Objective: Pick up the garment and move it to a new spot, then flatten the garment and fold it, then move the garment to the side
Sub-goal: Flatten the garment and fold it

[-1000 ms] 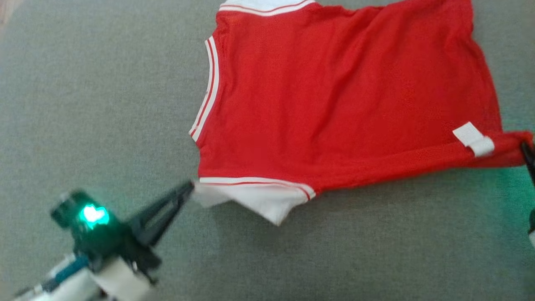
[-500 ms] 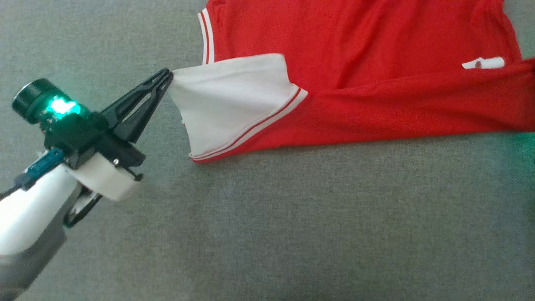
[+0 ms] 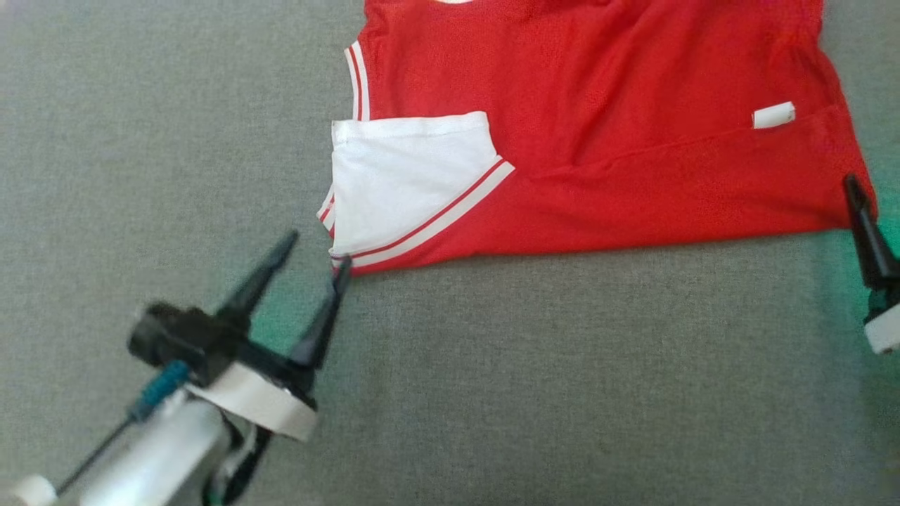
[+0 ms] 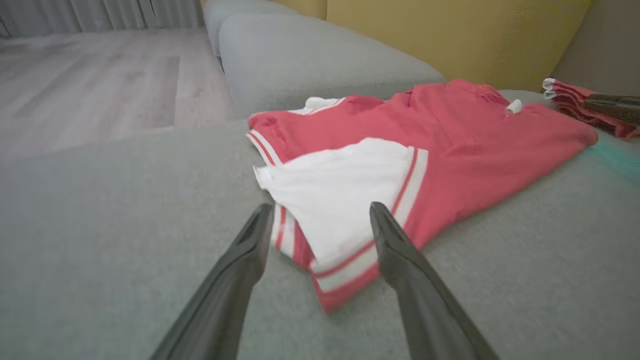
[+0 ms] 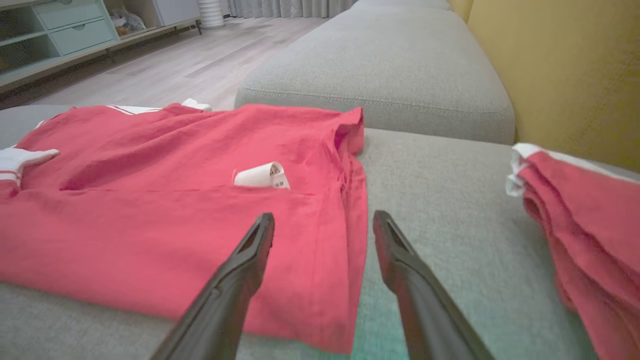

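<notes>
Head view: a red garment (image 3: pixel 598 140) lies flat on a grey cushion (image 3: pixel 492 393), spanning 12 to 3 o'clock. Its white sleeve (image 3: pixel 401 183) is folded onto the red body near the centre, and a white label (image 3: pixel 773 114) sits at 2 o'clock. The left gripper (image 3: pixel 316 254), at 8 o'clock, is spread wide and holds nothing. One tip is just beside the garment's lower left corner. At 3 o'clock, one dark finger (image 3: pixel 863 228) of the right arm stands at the lower right corner.

Left wrist view: the spread fingers rise from 6 o'clock, with the sleeve's corner seen between their tips. A folded red stack (image 4: pixel 570 102) lies at 2 o'clock.

Right wrist view: the right gripper (image 5: pixel 324 220) is spread wide and empty, above the garment's hem at the centre. The stack lies at 3 o'clock.
</notes>
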`<state>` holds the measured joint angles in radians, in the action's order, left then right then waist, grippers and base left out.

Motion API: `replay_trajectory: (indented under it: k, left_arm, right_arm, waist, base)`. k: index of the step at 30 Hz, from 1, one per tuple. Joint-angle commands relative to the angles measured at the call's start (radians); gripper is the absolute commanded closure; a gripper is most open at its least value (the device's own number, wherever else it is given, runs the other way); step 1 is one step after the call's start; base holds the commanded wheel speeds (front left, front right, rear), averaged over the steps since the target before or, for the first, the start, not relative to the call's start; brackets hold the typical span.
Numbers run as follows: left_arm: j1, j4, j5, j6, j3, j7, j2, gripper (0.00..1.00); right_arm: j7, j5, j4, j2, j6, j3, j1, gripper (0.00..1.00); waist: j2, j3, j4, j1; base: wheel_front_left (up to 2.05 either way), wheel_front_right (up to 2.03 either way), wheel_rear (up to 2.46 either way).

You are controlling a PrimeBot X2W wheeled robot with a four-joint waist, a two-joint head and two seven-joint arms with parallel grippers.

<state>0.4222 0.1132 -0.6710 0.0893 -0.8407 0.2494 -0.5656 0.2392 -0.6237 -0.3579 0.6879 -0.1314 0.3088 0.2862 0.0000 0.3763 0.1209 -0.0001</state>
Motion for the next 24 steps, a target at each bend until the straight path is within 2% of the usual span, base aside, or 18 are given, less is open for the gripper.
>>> replay_trajectory:
  k: [1,6,11,14,18,19,20,22,24]
  left_arm:
    - [0.013,-0.022,-0.012,0.007,0.051,0.011,-0.018,0.00]
    - [-0.035,0.046,-0.063,0.005,0.058,0.011,0.051,0.00]
    - [0.004,0.131,-0.083,-0.019,0.058,0.009,0.101,0.00]
    - [0.030,0.188,-0.098,-0.019,0.070,0.008,0.127,0.00]
    - [0.058,0.265,-0.120,-0.052,0.068,0.002,0.160,0.02]
    - [0.060,0.280,-0.127,-0.057,0.065,-0.007,0.166,0.28]
    - [0.063,0.294,-0.129,-0.065,0.058,-0.018,0.169,0.60]
    - [0.068,0.314,-0.134,-0.079,0.046,-0.038,0.175,1.00]
    - [0.070,0.321,-0.137,-0.089,0.041,-0.046,0.178,1.00]
  right_arm:
    - [0.013,-0.002,0.015,0.023,0.001,-0.001,-0.022,0.00]
    - [0.019,-0.004,0.010,0.007,0.001,0.002,-0.032,0.00]
    - [0.020,-0.008,0.006,0.005,0.001,0.009,-0.023,0.00]
    - [0.021,-0.010,0.002,0.007,0.001,0.015,-0.014,0.00]
    - [0.022,-0.015,-0.010,0.007,0.001,0.024,-0.007,0.00]
    - [0.022,-0.016,-0.014,0.007,0.001,0.025,-0.007,0.00]
    - [0.022,-0.016,-0.017,0.007,0.001,0.026,-0.005,0.00]
    - [0.022,-0.018,-0.024,0.005,0.001,0.028,-0.003,0.00]
    - [0.022,-0.019,-0.029,0.002,0.001,0.029,-0.001,0.00]
  waist:
    - [0.0000,-0.006,0.000,0.0001]
    - [0.0000,-0.011,-0.003,0.0001]
    - [0.0000,-0.002,-0.009,0.0001]
    - [0.0000,0.004,-0.014,0.0001]
    - [0.0000,0.010,-0.021,0.0001]
    - [0.0000,0.011,-0.022,0.0001]
    - [0.0000,0.012,-0.023,0.0001]
    - [0.0000,0.014,-0.023,0.0001]
    - [0.0000,0.015,-0.023,0.0001]
  base:
    - [0.00,0.00,0.00]
    - [0.00,0.00,0.00]
    - [0.00,0.00,0.00]
    - [0.00,0.00,0.00]
    - [0.00,0.00,0.00]
    - [0.00,0.00,0.00]
    - [0.00,0.00,0.00]
    - [0.00,0.00,0.00]
    - [0.00,0.00,0.00]
